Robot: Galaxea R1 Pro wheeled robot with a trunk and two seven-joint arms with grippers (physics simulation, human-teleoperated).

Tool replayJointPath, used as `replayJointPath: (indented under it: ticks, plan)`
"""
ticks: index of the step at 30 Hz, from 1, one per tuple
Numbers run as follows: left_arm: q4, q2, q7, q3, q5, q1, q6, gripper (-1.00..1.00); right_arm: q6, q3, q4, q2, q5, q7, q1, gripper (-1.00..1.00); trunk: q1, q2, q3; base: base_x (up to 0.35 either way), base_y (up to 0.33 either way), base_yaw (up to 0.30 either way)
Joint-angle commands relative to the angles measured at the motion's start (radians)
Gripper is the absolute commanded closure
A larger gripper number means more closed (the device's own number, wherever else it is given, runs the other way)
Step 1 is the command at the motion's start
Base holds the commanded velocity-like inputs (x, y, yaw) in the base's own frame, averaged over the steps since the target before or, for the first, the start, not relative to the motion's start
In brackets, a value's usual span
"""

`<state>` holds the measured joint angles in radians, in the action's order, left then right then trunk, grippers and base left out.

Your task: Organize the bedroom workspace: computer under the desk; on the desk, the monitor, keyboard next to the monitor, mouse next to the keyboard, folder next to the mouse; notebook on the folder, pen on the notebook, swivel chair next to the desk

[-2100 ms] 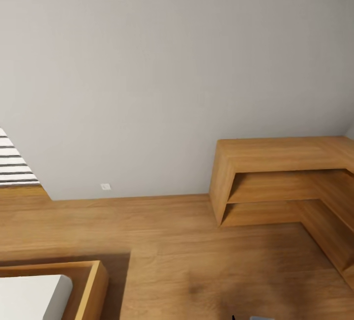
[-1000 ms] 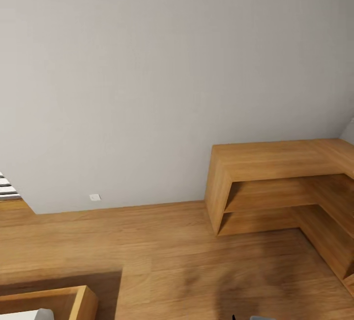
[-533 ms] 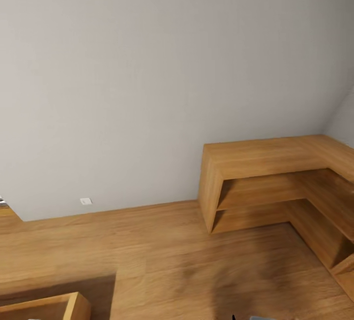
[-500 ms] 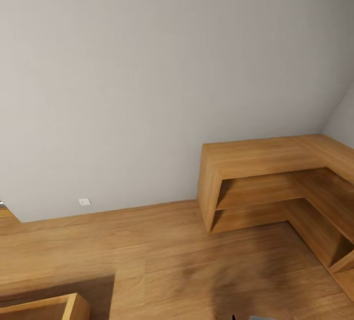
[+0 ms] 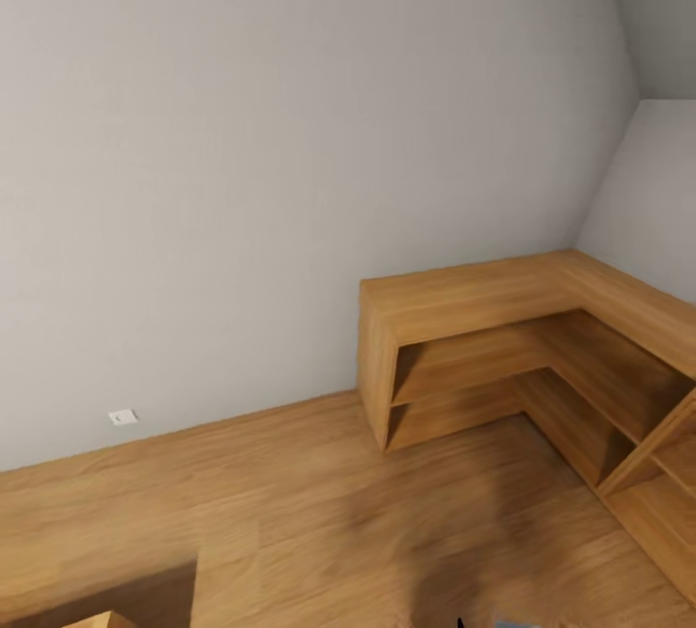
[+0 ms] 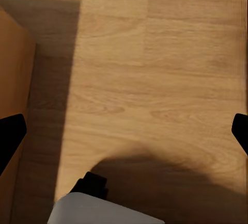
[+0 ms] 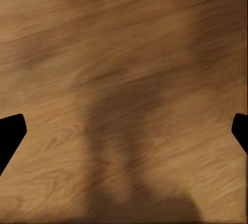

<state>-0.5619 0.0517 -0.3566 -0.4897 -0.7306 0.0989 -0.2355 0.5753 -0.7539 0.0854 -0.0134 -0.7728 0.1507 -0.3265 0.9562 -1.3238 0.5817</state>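
None of the task's things, from the desk and computer to the swivel chair, is in view. My left gripper (image 6: 124, 133) hangs open over bare wooden floor (image 6: 155, 79), its black fingertips (image 6: 10, 133) far apart with nothing between them. My right gripper (image 7: 124, 131) is open too, over shadowed floor (image 7: 129, 79), and also holds nothing.
A low L-shaped light-wood shelf unit (image 5: 464, 295) fills the room's corner at the right, against the grey wall (image 5: 242, 126). A white socket (image 5: 122, 416) sits low on the wall. A wooden frame corner (image 5: 97, 620) shows at the lower left. A light-wood panel (image 6: 13, 79) stands beside the left gripper.
The camera has turned right: the shelf unit has slid left in the picture, the room's corner has come into view, and the bed frame has nearly left at the lower left.
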Motion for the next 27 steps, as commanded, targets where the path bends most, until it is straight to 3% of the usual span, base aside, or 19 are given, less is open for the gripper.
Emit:
replayJointPath:
  ticks: [1, 27]
  plan:
    - [-0.001, 0.002, -0.007, -0.009, -0.009, 0.001, -0.005, -1.00, 0.000, -0.008, 0.001, -0.001, -0.001, 0.009, 0.000, -1.00, 0.000, -0.001, 0.001, 0.000, 0.000, -0.264]
    - [-0.001, -0.007, -0.006, -0.009, -0.009, 0.001, -0.002, -1.00, -0.003, -0.007, -0.040, -0.001, -0.009, 0.009, 0.000, -1.00, 0.000, -0.001, -0.001, 0.000, 0.000, -0.267]
